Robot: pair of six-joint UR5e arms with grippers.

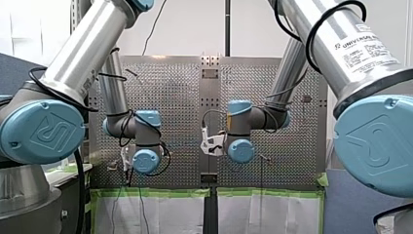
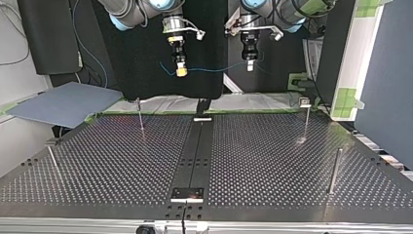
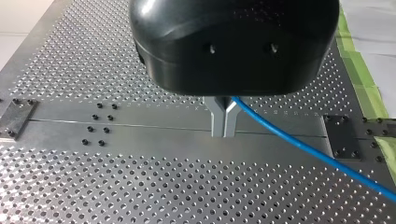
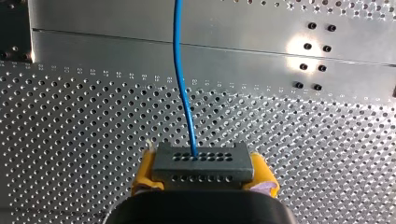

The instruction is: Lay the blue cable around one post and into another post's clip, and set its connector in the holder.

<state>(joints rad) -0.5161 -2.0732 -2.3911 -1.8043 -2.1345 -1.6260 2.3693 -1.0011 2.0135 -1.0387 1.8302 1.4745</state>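
My right end effector has its yellow pads closed on the two ends of the connector. This is a flat grey block with two rows of small round holes in its face. The blue cable leaves one hole in the upper row and runs ahead in a thin, smooth, slightly bowed line.

My left end effector has a glossy black housing. Its two bare metal fingers are pressed together with the cable pinched at their root. From there the cable slants away to the side over the counter.

In the top view both end effectors hang high above the counter's far edge, and the cable sags in a shallow curve between them, clear of everything below.

The counter is matt metal drilled with a regular grid of holes. A smooth strip runs down its middle, and a small black bracket stands at the strip's far end.

Four thin upright metal posts stand apart:
- two far ones
- two near ones

The post at the far right carries a small block on top. Green tape edges the counter.
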